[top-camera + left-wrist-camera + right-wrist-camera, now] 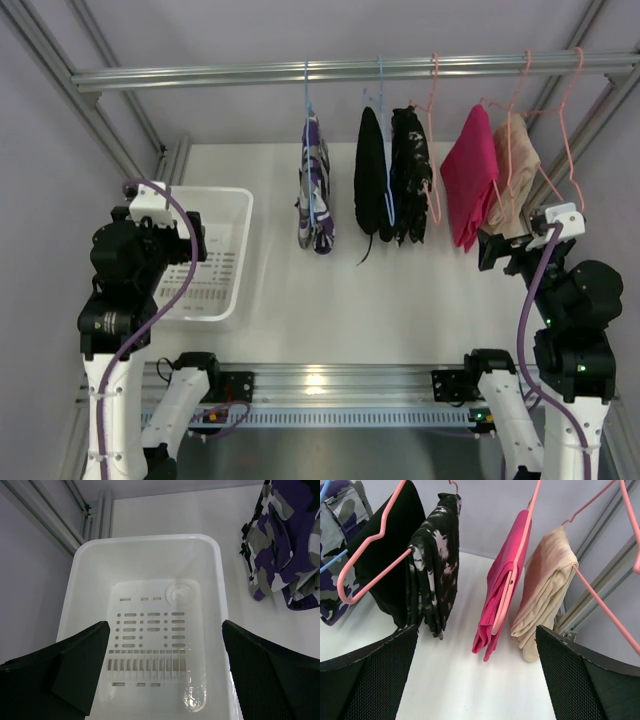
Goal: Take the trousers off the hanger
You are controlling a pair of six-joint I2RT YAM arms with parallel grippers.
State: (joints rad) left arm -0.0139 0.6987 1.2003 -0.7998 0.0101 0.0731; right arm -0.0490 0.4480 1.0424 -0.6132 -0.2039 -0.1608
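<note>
The purple, white and black camouflage trousers (pixel 316 195) hang folded over a blue hanger on the rail (pixel 250 74). They also show in the left wrist view (pixel 282 545) and the right wrist view (pixel 335 555). The plain black trousers (pixel 372 185) hang on a second blue hanger just to their right and show in the right wrist view (pixel 385 570). My left gripper (pixel 195 240) is open and empty over the white basket (pixel 145 545). My right gripper (pixel 495 248) is open and empty, to the right of the garments, facing them (pixel 475 680).
A black and white mottled garment (pixel 432 565), a bright pink garment (pixel 502 585) and a beige garment (pixel 545 595) hang on pink hangers to the right of the trousers. The white basket (pixel 225 215) stands at the left. Frame posts stand at both back corners.
</note>
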